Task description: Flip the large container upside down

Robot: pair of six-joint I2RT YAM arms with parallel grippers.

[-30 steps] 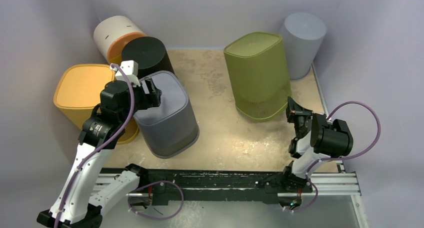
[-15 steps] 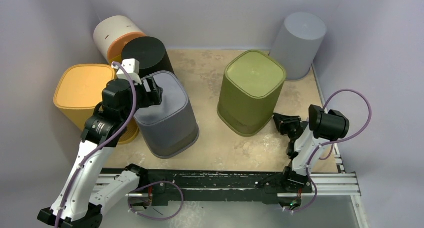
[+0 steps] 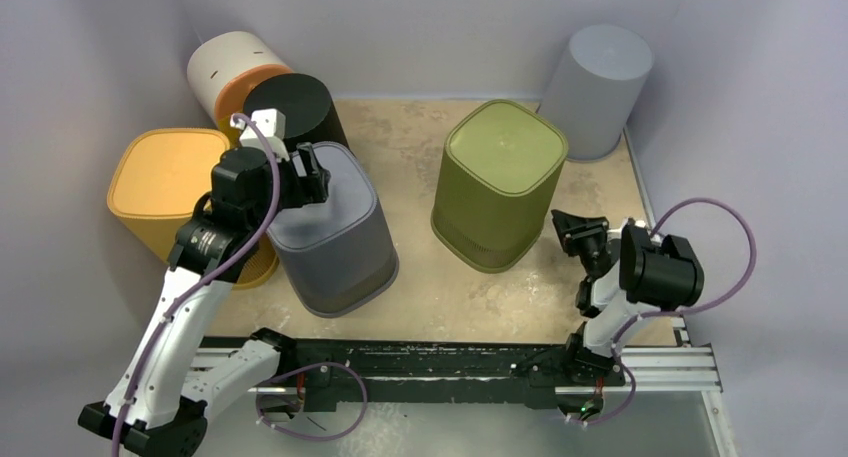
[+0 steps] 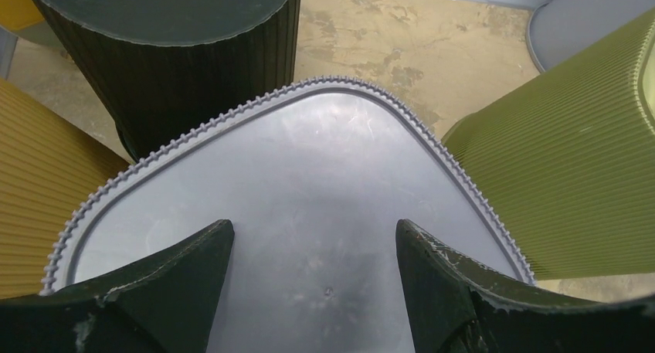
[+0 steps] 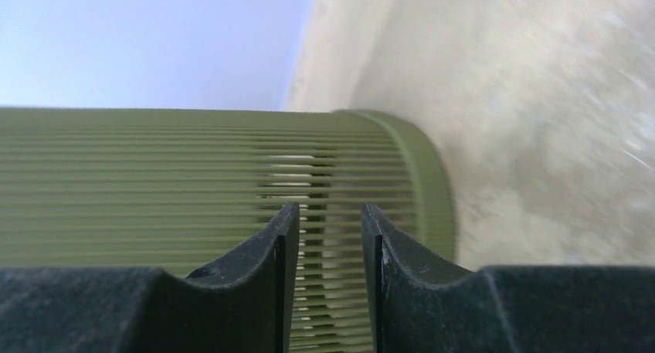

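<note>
Worktop (image 3: 440,277): sandy, scuffed, carrying several ribbed bins.
Large green container (image 3: 500,167): right of centre on the worktop, standing rim-down, closed base upward.
Grey container (image 3: 330,227): left of centre, base upward, beside a black bin (image 3: 290,102).
Left tool (image 4: 313,223): spread wide over the grey container's base, holding nothing.
Right tool (image 5: 328,207): narrowly parted, empty, near the large green container's ribbed wall.

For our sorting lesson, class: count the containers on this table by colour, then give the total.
Grey: 2, the front grey container and the back grey container
Green: 1, the green container
Yellow: 1, the yellow container
Black: 1, the black container
White with an orange rim: 1, the white container
Total: 6
</note>
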